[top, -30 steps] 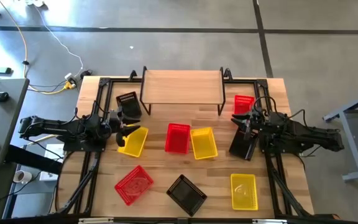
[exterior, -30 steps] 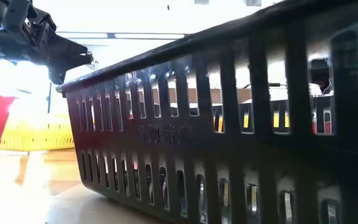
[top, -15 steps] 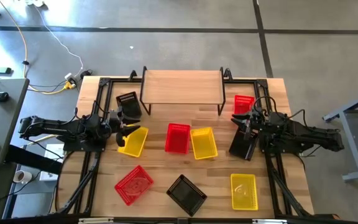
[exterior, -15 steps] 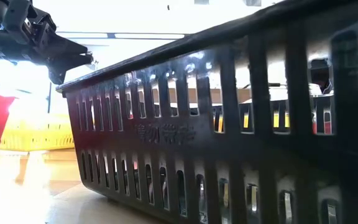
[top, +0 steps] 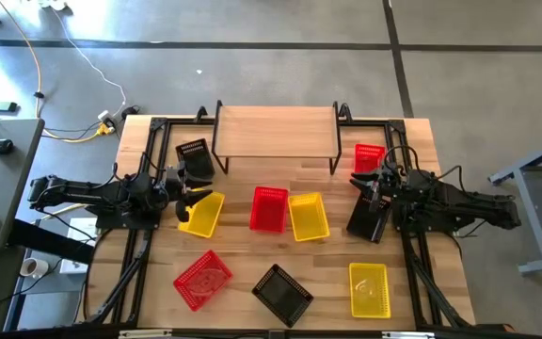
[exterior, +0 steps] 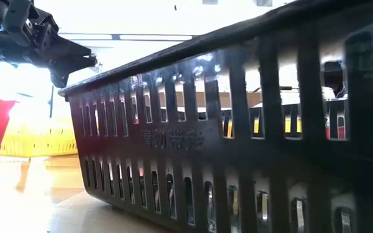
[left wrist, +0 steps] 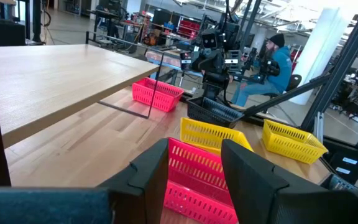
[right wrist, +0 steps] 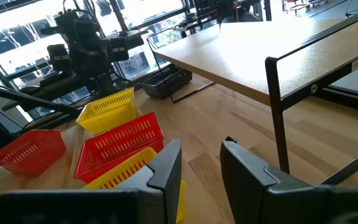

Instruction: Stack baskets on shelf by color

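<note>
The shelf (top: 276, 130) stands at the table's far middle, its plank top bare. Baskets lie scattered on the table. Red basket (top: 269, 208) and yellow basket (top: 309, 217) sit side by side in the centre. Another yellow basket (top: 201, 214) lies by my left gripper (top: 188, 195), and a black basket (top: 194, 153) lies beyond it. My left gripper (left wrist: 194, 146) is open and points toward the central red basket (left wrist: 191, 174). My right gripper (top: 360, 184) is open (right wrist: 202, 146). It hovers between a red basket (top: 369, 157) and a tilted black basket (top: 368, 218).
Near the table's front edge lie a red basket (top: 202, 279), a black basket (top: 283, 294) that fills the low view (exterior: 238, 142), and a yellow basket (top: 369, 289). Black frame rails (top: 144, 245) run along both table sides. A person (left wrist: 272, 59) sits beyond the table.
</note>
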